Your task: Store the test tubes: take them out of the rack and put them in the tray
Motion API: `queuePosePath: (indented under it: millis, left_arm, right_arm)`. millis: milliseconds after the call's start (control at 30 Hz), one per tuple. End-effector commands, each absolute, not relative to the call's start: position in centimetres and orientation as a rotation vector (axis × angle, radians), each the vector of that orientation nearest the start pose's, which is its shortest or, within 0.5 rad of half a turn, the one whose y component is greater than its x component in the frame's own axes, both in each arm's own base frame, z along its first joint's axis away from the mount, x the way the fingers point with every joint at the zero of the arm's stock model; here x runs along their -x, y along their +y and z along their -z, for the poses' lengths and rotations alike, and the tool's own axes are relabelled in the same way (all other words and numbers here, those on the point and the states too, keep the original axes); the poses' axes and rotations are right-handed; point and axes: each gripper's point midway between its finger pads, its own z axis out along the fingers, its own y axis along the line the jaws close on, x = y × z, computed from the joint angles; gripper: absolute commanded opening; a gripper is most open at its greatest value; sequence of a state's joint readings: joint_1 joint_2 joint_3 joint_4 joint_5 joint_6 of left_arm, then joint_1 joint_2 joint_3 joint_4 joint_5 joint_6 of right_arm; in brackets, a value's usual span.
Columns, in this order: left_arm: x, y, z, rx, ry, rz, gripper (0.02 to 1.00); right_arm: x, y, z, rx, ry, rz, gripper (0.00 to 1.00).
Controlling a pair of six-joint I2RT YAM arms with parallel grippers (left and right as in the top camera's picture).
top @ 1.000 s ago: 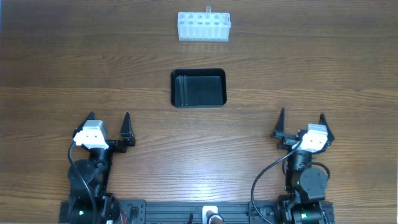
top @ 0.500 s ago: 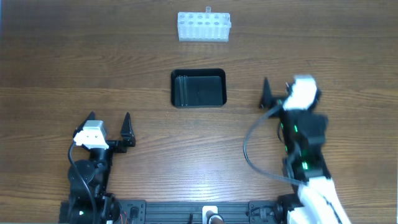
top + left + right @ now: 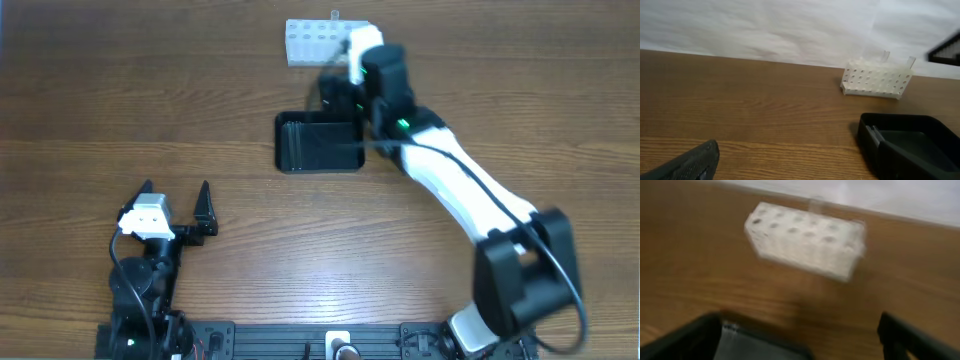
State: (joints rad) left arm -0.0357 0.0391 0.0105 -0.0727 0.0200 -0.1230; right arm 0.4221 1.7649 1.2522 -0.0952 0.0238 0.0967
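1. We see the rack point(image 3: 327, 43) standing on the table point(image 3: 520, 100) at 12 o'clock from the tray point(image 3: 318, 142), apart from it.
2. Test tubes point(image 3: 910, 62) stand upright in the rack; we count two.
3. Our right gripper point(image 3: 799, 322) hangs by the tray's 12 o'clock rim, facing the rack, fingers spread, grasping nothing.
4. Our left gripper point(image 3: 175, 197) sits at 8 o'clock from the tray, well apart, released and empty.

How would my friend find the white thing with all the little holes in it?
Look at the brown wooden table and find the black tray in its middle. Just behind the tray, toward the table's far edge, stands the rack. It is the only white block there, full of round holes, with clear test tubes poking out of it.
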Motion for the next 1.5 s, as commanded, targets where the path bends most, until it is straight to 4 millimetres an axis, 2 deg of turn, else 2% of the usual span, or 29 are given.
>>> queuePosePath:
  millis: [33,133,167,267,400,633,833,1133,1267,1367,1500]
  left_arm:
    - [-24.7,-1.3,-15.0,0.045,1.676,0.134,1.000]
    - [-24.7,-1.3,-15.0,0.045,1.676,0.134,1.000]
    - [-24.7,-1.3,-15.0,0.045,1.676,0.134,1.000]
    - [-24.7,-1.3,-15.0,0.045,1.676,0.134,1.000]
    - [-24.7,-1.3,-15.0,0.045,1.676,0.134,1.000]
    - [-24.7,-1.3,-15.0,0.045,1.676,0.134,1.000]
    - [-24.7,-1.3,-15.0,0.045,1.676,0.134,1.000]
    - [-24.7,-1.3,-15.0,0.045,1.676,0.134,0.998]
    - [-24.7,-1.3,-15.0,0.045,1.676,0.134,1.000]
    - [-24.7,-1.3,-15.0,0.045,1.676,0.134,0.998]
    - [-24.7,-1.3,-15.0,0.045,1.676,0.134,1.000]
  right_arm:
    - [-50.4,24.0,-16.5,0.285,2.177,-0.323,0.991]
    - [-52.6,24.8,-15.5,0.217,2.194,-0.305,0.991]
    - [-54.0,25.1,-14.9,0.181,2.197,-0.287,0.991]
    - [-55.9,25.4,-14.3,0.148,2.185,-0.263,0.991]
    - [-58.5,24.6,-13.5,0.070,2.157,-0.157,0.989]
    - [-59.7,23.4,-13.3,0.036,2.122,-0.063,0.993]
    - [-60.6,23.4,-13.1,0.058,2.084,-0.054,0.993]
    - [-61.9,22.1,-12.9,0.057,2.050,-0.030,0.974]
    - [-62.3,22.1,-12.8,0.069,2.031,-0.027,0.925]
    - [-62.4,22.1,-12.7,0.065,2.025,-0.029,0.827]
    - [-62.4,22.1,-12.6,0.065,2.027,-0.028,0.766]
